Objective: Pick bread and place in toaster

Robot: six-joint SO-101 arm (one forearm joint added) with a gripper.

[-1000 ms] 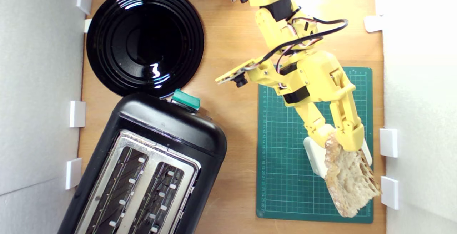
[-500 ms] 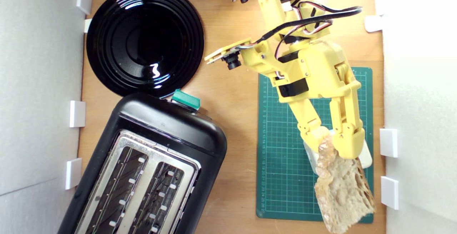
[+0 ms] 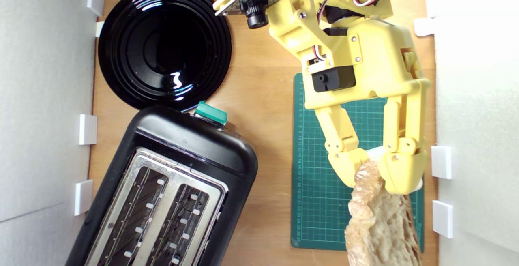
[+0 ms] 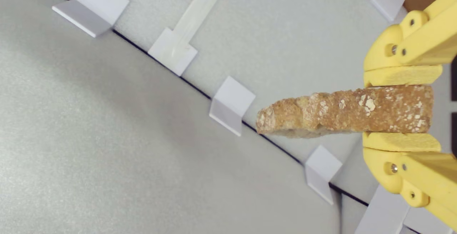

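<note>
The bread (image 4: pixel 348 111) sits nearest the wrist camera, clamped between the two yellow fingers (image 4: pixel 403 75) of the gripper (image 4: pixel 401 108), which press on its two flat faces at one end; the brown, flour-dusted crust edge faces the lens and the free end sticks out unsupported. In the exterior view the slice (image 3: pixel 381 225) hangs off the gripper (image 3: pixel 371 172) over the green cutting mat (image 3: pixel 316 201) at that view's right, lifted off the surface and running past the bottom of the picture. It looks light and fairly stiff: the slice keeps its line without drooping, though the holey crumb probably crushes or tears under a hard squeeze, and the rough crust gives the pads plenty of bite, so slipping seems unlikely. Holding it by one end across the faces suits a slot, since the free end can go in first; a grip nearer the middle would foul the slot walls. A white block (image 3: pixel 375 152) shows just behind the fingers on the mat. Well apart, at the exterior view's lower left, the black toaster (image 3: pixel 194 148) lies on the wooden counter (image 3: pixel 263 95) with both slots empty and its teal lever knob (image 3: pixel 211 113) up; its slots run at a slant, so the slice will likely need turning to match. Farthest, the glossy black plate (image 3: pixel 121 63) touches the toaster's end
</note>
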